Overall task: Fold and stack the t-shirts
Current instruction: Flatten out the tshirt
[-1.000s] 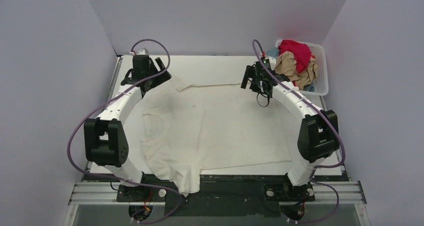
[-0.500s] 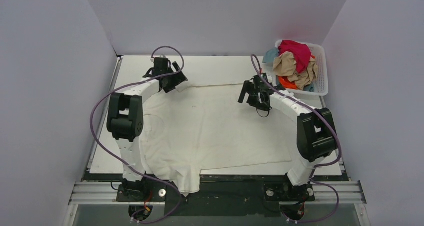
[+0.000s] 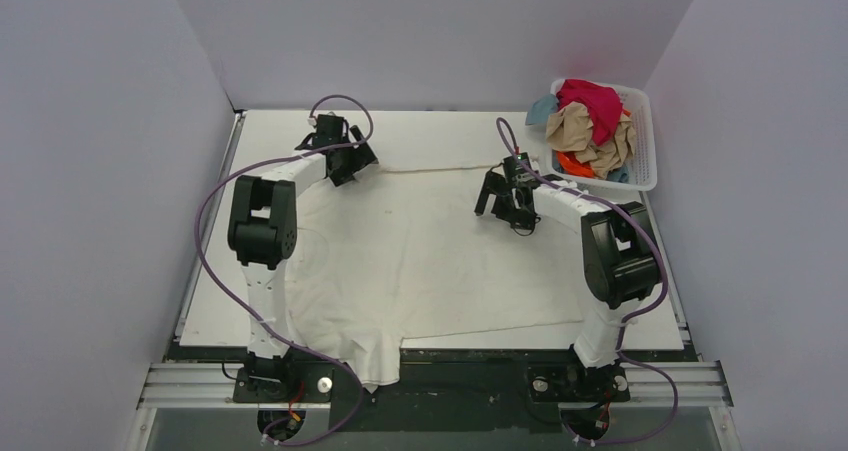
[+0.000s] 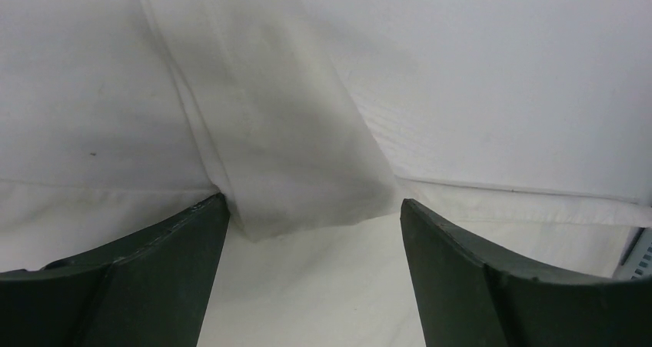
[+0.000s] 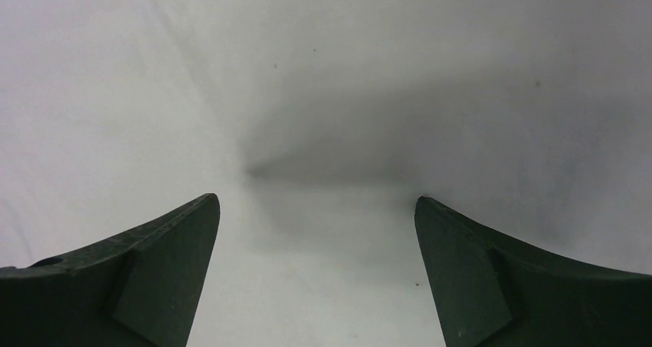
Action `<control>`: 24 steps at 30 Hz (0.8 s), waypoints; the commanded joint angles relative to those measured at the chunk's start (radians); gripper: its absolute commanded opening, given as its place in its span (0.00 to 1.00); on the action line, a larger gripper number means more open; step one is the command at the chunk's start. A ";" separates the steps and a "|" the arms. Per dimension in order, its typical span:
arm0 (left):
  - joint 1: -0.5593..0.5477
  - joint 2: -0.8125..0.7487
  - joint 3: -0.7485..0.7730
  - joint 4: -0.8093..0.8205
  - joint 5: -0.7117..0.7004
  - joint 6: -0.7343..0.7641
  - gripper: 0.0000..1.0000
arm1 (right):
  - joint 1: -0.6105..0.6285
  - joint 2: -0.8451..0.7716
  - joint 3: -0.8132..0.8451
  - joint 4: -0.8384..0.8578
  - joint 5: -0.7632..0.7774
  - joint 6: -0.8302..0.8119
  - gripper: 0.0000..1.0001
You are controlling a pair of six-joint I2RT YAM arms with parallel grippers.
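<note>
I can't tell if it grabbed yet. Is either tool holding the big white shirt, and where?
Nothing is held. The left tool and right tool are open over the white shirt.

A white tabletop (image 3: 215, 316) fills the enclosure floor, bounded on the left, far and right sides by plain pale lavender walls (image 3: 430, 31). A white plastic slatted basket (image 3: 645, 161) sits at the far right corner of the tabletop, close against the right wall. Along the near edge runs a dark base strip (image 3: 480, 356), with a silver aluminium rail (image 3: 450, 383) just in front of it.
</note>
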 commanded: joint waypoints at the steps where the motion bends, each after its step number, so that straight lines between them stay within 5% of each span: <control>1: -0.001 0.057 0.096 0.022 0.014 0.001 0.92 | -0.009 0.015 -0.014 -0.015 -0.002 -0.007 0.93; 15: -0.006 0.177 0.277 0.231 0.169 -0.097 0.93 | -0.018 0.057 0.007 -0.021 -0.014 -0.024 0.92; 24: -0.035 0.611 1.031 0.122 0.117 -0.105 0.93 | -0.041 0.074 0.048 -0.028 -0.031 -0.025 0.92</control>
